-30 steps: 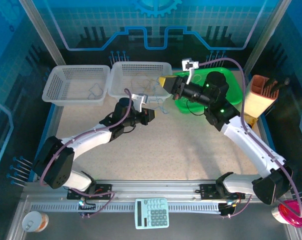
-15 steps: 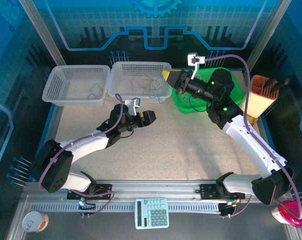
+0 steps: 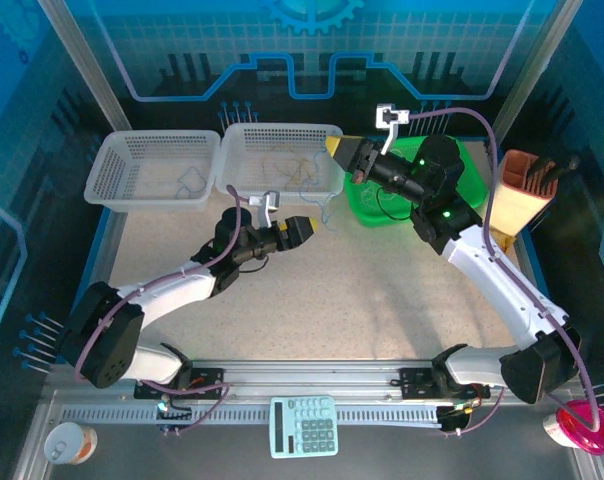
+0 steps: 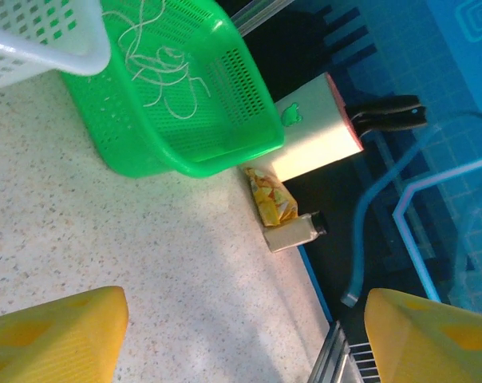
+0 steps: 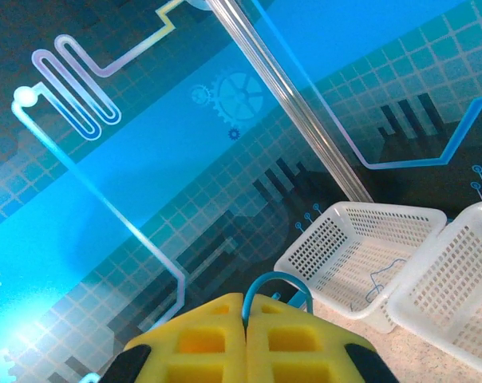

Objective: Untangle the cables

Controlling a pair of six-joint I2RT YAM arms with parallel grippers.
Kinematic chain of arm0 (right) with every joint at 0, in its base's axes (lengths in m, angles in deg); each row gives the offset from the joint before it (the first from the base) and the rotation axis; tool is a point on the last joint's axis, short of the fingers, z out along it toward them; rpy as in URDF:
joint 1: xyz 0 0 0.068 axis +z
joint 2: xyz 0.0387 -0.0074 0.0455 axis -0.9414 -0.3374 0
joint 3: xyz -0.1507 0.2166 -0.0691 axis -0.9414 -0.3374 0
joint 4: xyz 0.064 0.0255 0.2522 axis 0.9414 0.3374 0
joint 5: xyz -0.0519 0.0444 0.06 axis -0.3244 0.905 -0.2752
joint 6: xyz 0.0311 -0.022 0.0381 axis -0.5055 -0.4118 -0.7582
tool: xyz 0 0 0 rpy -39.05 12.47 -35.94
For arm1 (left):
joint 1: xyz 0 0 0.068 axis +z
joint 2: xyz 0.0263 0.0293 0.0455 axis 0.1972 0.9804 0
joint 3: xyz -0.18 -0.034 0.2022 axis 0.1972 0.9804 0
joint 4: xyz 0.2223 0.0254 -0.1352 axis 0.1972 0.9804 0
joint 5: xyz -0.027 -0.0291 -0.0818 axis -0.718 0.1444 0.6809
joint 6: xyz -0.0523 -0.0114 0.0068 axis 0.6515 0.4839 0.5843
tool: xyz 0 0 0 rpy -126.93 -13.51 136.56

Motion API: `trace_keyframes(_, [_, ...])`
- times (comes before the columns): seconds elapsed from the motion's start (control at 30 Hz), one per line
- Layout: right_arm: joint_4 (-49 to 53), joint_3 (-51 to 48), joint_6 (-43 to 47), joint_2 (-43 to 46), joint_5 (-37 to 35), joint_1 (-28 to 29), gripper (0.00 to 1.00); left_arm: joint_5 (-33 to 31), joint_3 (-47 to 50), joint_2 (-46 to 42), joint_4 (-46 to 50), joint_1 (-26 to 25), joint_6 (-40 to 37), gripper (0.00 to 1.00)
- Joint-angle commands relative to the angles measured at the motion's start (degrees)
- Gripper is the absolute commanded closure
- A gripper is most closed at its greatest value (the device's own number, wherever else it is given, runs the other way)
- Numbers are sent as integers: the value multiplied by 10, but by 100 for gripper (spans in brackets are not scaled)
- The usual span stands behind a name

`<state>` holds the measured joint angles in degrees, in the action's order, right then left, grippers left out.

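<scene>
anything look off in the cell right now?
One blue cable dangles outside the middle basket's front right corner, apparently hanging from the shut right gripper. Otherwise nothing looks spilled or damaged.

The table is speckled in beige. White lattice is seen on the left basket and the middle basket. The third basket is coloured bright green, with perforated walls. White cables are seen in the green one, tan and blue cables in the middle one, and a grey-blue cable in the left. Yellow pads are carried by the left gripper and the right gripper. The backdrop is printed blue, with a grid, circuit lines and gears. The calculator is tinted pale teal.
</scene>
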<state>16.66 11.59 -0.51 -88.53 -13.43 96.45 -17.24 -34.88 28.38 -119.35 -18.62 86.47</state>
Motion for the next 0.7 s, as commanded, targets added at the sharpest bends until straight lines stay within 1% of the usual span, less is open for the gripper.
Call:
trace_keyframes(0.0, [-8,3,3,3,6,-5,100,5,-15,-59,28,1,-49,19])
trace_keyframes(0.2, [19,-3,22,4,5,-5,100,-23,-24,-170,150,5,-145,16])
trace_keyframes(0.3, [31,1,27,-1,13,-4,100,-26,-59,-204,219,5,-197,15])
trace_keyframes(0.4, [50,11,35,-10,19,0,100,-13,-114,-202,275,5,-247,16])
trace_keyframes(0.5, [69,19,44,-17,21,9,100,1,-170,-177,312,5,-294,15])
trace_keyframes(0.67, [90,30,57,-27,20,30,100,7,-240,-127,338,5,-352,15])
